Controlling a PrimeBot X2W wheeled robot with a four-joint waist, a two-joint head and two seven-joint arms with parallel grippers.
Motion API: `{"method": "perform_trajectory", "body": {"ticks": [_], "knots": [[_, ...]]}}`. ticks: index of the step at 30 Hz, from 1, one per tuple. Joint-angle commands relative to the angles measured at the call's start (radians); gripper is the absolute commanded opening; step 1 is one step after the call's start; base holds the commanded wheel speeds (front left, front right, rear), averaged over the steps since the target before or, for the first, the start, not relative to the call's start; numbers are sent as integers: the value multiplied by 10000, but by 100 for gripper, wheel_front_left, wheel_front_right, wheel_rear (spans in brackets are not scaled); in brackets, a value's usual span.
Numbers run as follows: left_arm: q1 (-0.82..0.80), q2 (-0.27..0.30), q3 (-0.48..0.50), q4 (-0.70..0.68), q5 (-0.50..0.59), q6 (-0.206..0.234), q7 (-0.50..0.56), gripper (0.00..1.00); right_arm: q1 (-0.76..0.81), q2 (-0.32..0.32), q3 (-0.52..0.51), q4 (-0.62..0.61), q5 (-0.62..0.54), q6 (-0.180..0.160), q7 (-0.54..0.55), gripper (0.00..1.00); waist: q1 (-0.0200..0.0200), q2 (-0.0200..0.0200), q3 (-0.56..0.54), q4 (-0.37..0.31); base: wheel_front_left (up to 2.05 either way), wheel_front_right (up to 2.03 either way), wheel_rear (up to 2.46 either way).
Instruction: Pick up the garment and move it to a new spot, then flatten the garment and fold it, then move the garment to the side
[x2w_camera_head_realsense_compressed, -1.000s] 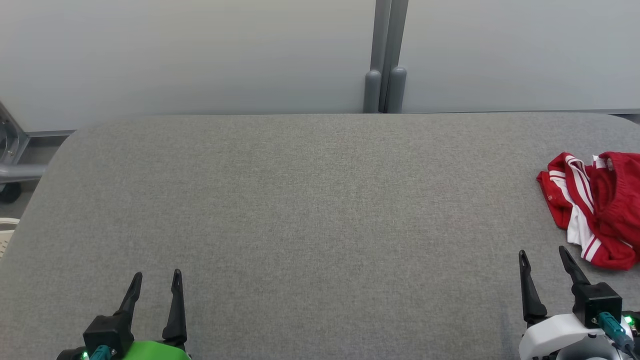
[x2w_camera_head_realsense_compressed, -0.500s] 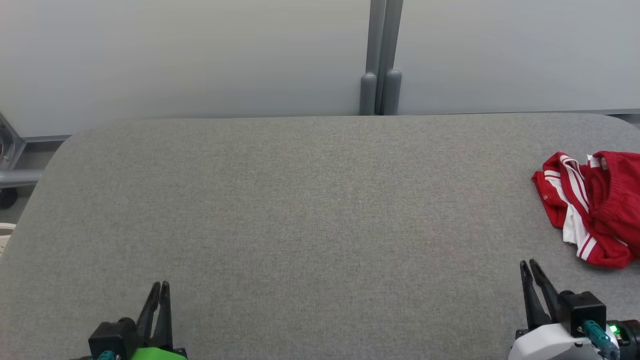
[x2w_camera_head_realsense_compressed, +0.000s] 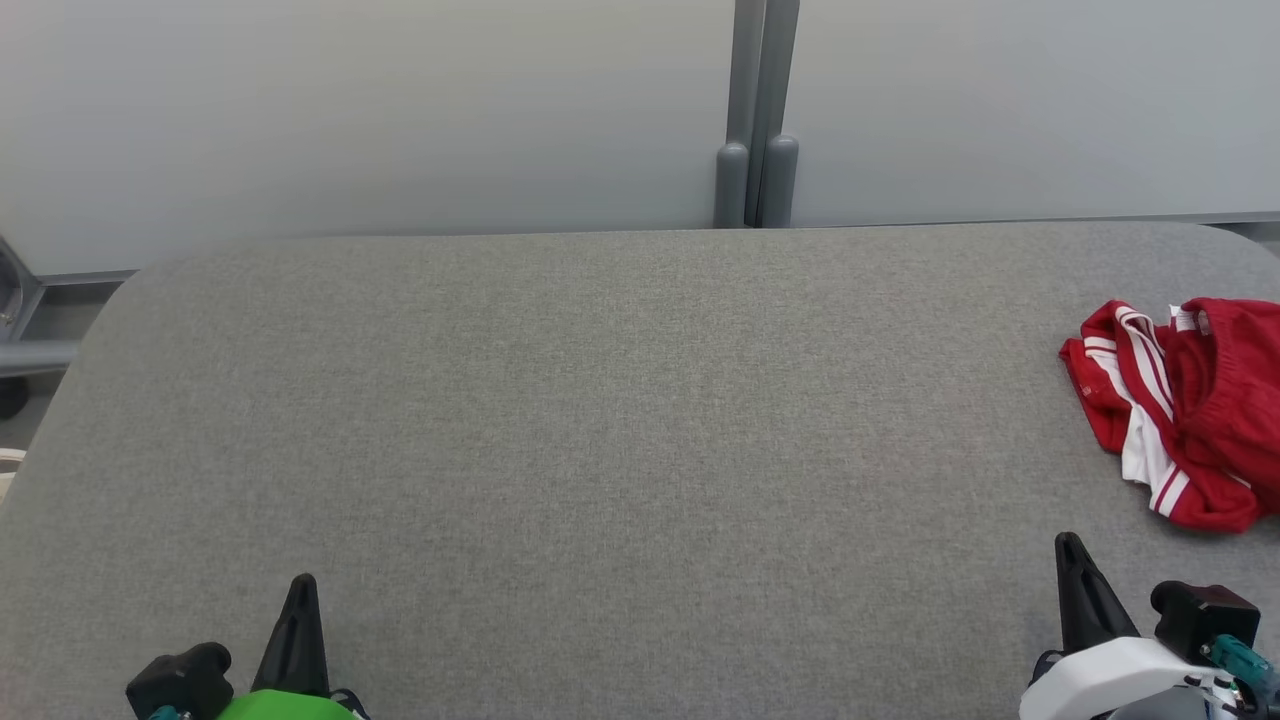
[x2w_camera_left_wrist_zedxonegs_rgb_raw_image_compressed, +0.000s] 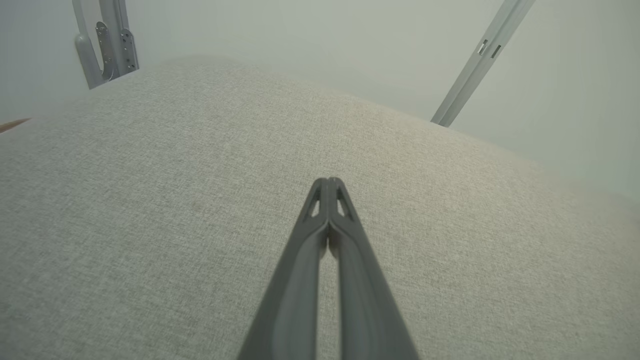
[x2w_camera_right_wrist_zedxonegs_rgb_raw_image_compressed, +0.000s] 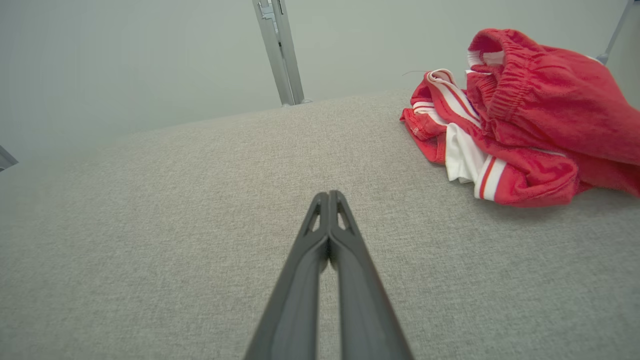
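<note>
The garment (x2w_camera_head_realsense_compressed: 1195, 410) is a crumpled red piece with white stripes and an elastic waistband, lying at the right edge of the grey padded table (x2w_camera_head_realsense_compressed: 600, 400). In the right wrist view the garment (x2w_camera_right_wrist_zedxonegs_rgb_raw_image_compressed: 520, 120) lies ahead and to the right of my fingers, apart from them. My right gripper (x2w_camera_head_realsense_compressed: 1068, 543) is at the lower right, shut and empty, its tips pressed together (x2w_camera_right_wrist_zedxonegs_rgb_raw_image_compressed: 328, 195). At the lower left sits my left gripper (x2w_camera_head_realsense_compressed: 303, 582), also shut with nothing in it (x2w_camera_left_wrist_zedxonegs_rgb_raw_image_compressed: 328, 181), over bare table fabric.
A grey wall with a vertical metal post (x2w_camera_head_realsense_compressed: 750, 110) stands behind the table. Metal frame parts (x2w_camera_head_realsense_compressed: 20, 330) show past the table's left edge. The table's broad middle is bare grey fabric.
Both grippers have gone from open to shut with nothing between the fingers, and both have sunk slightly. The camera has shifted a little.
</note>
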Motion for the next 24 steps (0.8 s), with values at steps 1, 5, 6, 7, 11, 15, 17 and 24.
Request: {"method": "perform_trajectory", "body": {"ticks": [1, 5, 6, 7, 11, 15, 17, 24], "knots": [[-291, 33, 67, -222, -453, -19, 79, 0, -321, -75, 21, -180, 521, 0, 79, 0, 0, 9, 5, -8, 0, 0, 0], [-355, 26, 106, -289, -1146, -26, 237, 0, -392, -85, 52, -202, 1337, -1, 240, 0, 0, 12, 17, -28, 0, 0, 0], [-371, 24, 116, -305, -1311, -27, 276, 0, -410, -87, 58, -205, 1534, -1, 281, 0, 0, 13, 20, -34, 0, 0, 0], [-386, 22, 127, -321, -1479, -29, 315, 0, -429, -89, 62, -207, 1731, -1, 322, 0, 0, 13, 23, -39, 0, 0, 0], [-444, 15, 168, -379, -2128, -35, 468, 0, -517, -98, 76, -211, 2490, -2, 486, 0, 0, 16, 35, -60, 0, 0, 0], [-491, 10, 197, -420, -2584, -40, 581, 0, -576, -104, 84, -211, 3030, -2, 609, 0, 0, 18, 44, -75, 0, 0, 0], [-524, 6, 216, -446, -2893, -43, 652, 0, -612, -107, 89, -211, 3380, -2, 687, 0, 0, 20, 50, -86, 0, 0, 0], [-613, -5, 280, -524, -3894, -54, 895, 0, -752, -119, 103, -206, 4557, -4, 957, 0, 0, 24, 72, -122, 0, 0, 0]]}}
